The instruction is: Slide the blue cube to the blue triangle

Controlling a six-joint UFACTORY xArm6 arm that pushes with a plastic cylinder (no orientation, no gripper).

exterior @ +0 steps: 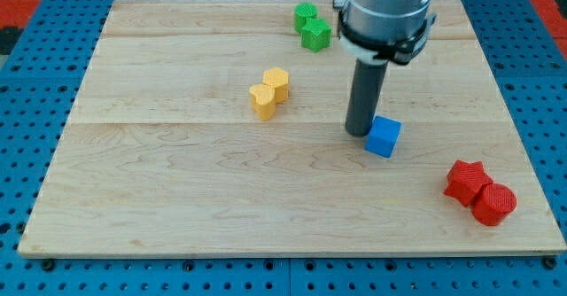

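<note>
The blue cube [384,137] lies on the wooden board [177,181], right of centre. My tip [358,133] stands on the board just at the cube's left side, touching or nearly touching it. The dark rod rises from there to the arm's grey body at the view's top. No blue triangle shows in this view; it may be hidden behind the arm.
Two yellow blocks [268,93] sit together left of the tip. Two green blocks [311,27] sit together at the view's top, beside the arm. A red star-like block [466,180] and a red cylinder [493,204] sit together at the lower right, near the board's edge.
</note>
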